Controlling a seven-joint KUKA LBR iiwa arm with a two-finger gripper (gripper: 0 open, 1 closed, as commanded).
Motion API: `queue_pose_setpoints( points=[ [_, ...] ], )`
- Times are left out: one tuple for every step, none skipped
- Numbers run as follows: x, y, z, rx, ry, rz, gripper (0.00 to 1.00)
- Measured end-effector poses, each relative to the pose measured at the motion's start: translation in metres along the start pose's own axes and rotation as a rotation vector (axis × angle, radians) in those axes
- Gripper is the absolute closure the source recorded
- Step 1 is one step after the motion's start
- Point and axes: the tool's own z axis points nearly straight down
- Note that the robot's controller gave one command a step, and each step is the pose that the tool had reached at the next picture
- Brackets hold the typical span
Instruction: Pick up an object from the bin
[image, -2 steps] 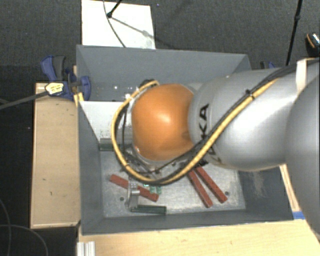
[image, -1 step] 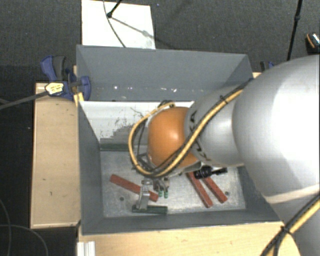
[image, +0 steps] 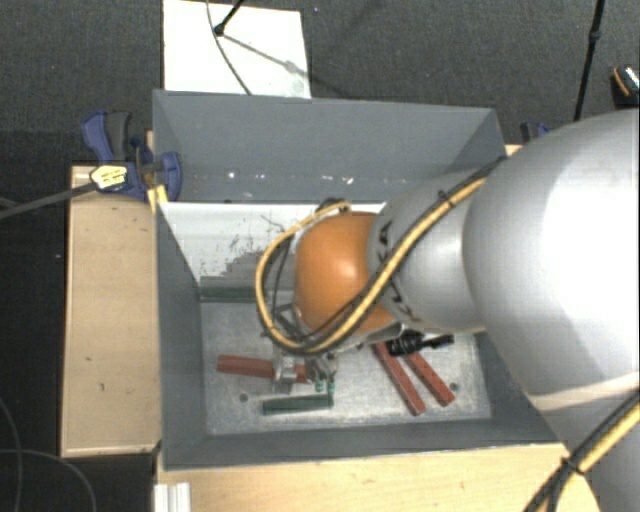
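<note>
Grey bin (image: 185, 380) holds red bars (image: 418, 382) and a green bar (image: 297, 404); hand (image: 303, 378) width unclear.

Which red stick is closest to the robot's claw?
The red stick on the left, lying flat and alone, its end right by the gripper. The two other red sticks lie slanted together on the right, farther off.

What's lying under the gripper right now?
A red-brown bar extends under the gripper from the left; a dark green bar lies just nearer the bin's front wall. The arm's orange cover hides the floor behind, so anything there is unseen.
</note>
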Motion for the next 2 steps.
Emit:
queue_pose_setpoints(
  points=[
    [0.001, 0.0012, -0.1448, -0.003, -0.008, 0.01, 1.0],
    [0.0024, 0.0005, -0.1402, 0.0, 0.0, 0.014, 0.0]
  ],
)
